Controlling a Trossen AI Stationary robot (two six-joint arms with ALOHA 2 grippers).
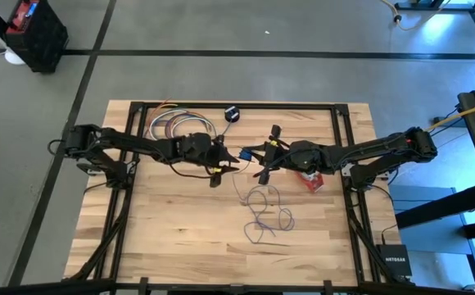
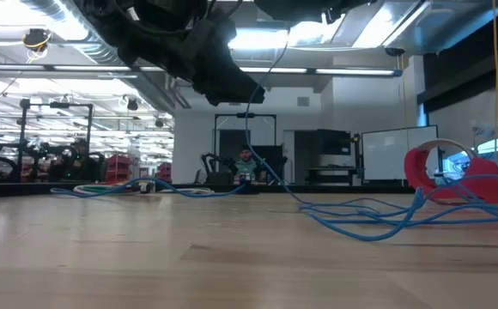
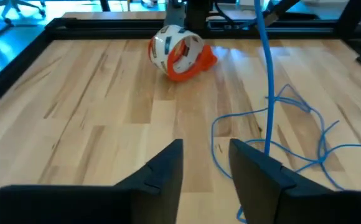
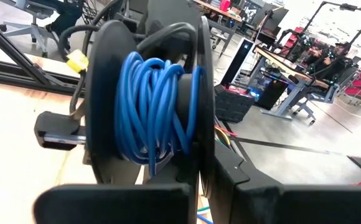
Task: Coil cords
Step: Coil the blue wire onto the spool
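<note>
Grippers meet near the middle of the light wooden table (image 1: 180, 229), both raised above it. The right gripper (image 1: 264, 157) is clamped on a black round spool (image 4: 149, 99) wound with turns of thin blue cord (image 4: 159, 109). From the spool the cord drops to the boards, where the rest lies as a loose tangle (image 1: 266, 215) toward the front of the table, just in front of both grippers. The left gripper (image 1: 219, 168) hovers beside the hanging strand with its two dark fingers (image 3: 168, 171) parted and nothing between them; the strand passes just past one finger. A red-and-white roll of tape rests on the table under the right arm, apart from the blue tangle.
</note>
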